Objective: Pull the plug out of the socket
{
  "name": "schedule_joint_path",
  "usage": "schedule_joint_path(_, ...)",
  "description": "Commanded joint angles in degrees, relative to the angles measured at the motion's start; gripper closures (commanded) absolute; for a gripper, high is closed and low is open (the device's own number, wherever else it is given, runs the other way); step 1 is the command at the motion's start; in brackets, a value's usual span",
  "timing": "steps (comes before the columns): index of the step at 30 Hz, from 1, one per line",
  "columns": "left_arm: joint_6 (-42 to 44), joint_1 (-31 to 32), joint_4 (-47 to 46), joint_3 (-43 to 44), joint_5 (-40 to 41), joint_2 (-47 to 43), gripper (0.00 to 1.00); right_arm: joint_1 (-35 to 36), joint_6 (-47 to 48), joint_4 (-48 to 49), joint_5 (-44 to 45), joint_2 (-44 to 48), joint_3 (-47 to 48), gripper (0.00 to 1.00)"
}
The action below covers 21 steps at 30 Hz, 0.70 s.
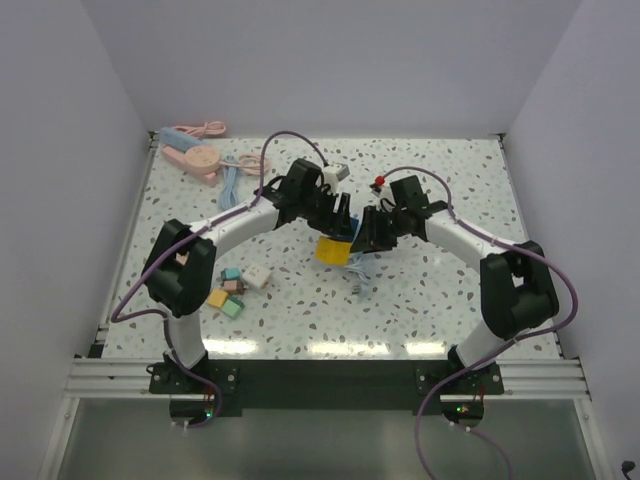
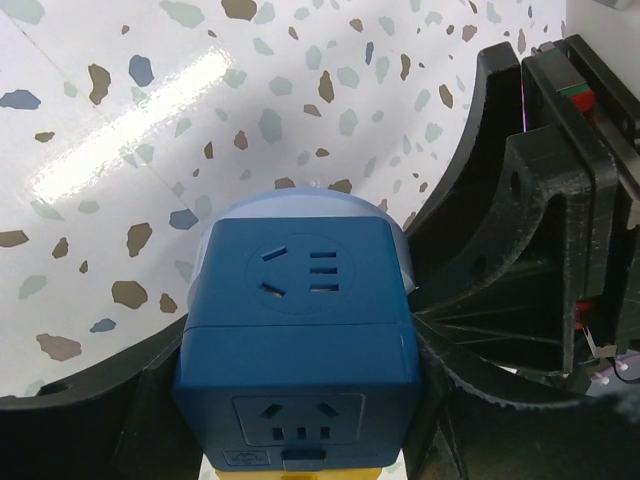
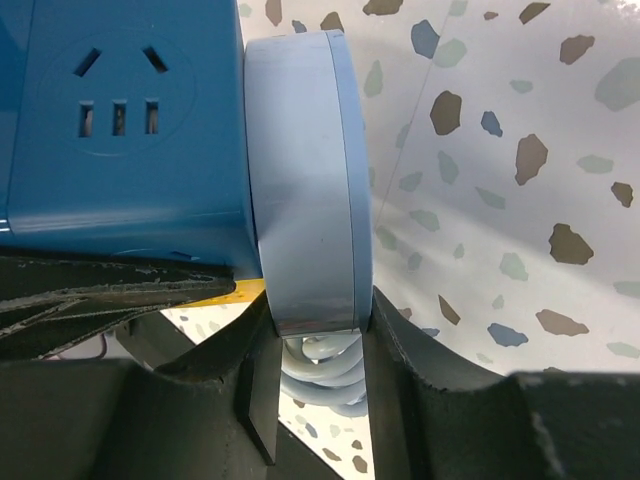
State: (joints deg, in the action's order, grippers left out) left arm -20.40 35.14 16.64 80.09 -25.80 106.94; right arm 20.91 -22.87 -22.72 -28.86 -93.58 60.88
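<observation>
White walls (image 1: 330,60) enclose a speckled terrazzo tabletop (image 1: 440,300). Pink cabled items (image 1: 195,150) lie well behind and to the left of the cube socket (image 1: 334,250), and small coloured blocks (image 1: 235,290) sit to its near left. Both arms arch inward and meet at the cube socket, mid-tabletop. The left tool (image 1: 340,215) clamps the blue cube's sides. The right tool (image 1: 368,232) is pinched onto the pale-blue round plug (image 3: 305,180), which sits flush against the socket face toward the right arm.

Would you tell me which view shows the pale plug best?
Right wrist: the plug is in the middle of the frame, seated against the socket cube. Left wrist shows only its rim; overhead it is hidden.
</observation>
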Motion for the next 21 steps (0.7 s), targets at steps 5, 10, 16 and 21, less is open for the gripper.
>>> schedule_joint_path(5, -5.6, 1.3, -9.0, -3.4, -2.4, -11.1, 1.00, -0.7, -4.2, -3.8, 19.0, -4.2, 2.0, 1.00)
schedule_joint_path(10, -11.0, 1.2, -21.7, -15.6, 8.0, -24.7, 1.00, -0.8, -4.6, -1.0, 18.8, -0.7, 0.6, 1.00)
schedule_joint_path(16, -9.7, 0.8, -17.1, -13.3, 5.1, -25.5, 1.00, -0.8, -2.6, -1.0, 16.8, 2.7, 2.9, 1.00)
schedule_joint_path(21, -9.7, -5.7, -8.3, -14.2, 13.5, -27.2, 1.00, -0.9, -2.4, 0.5, 11.8, 5.9, 2.8, 1.00)
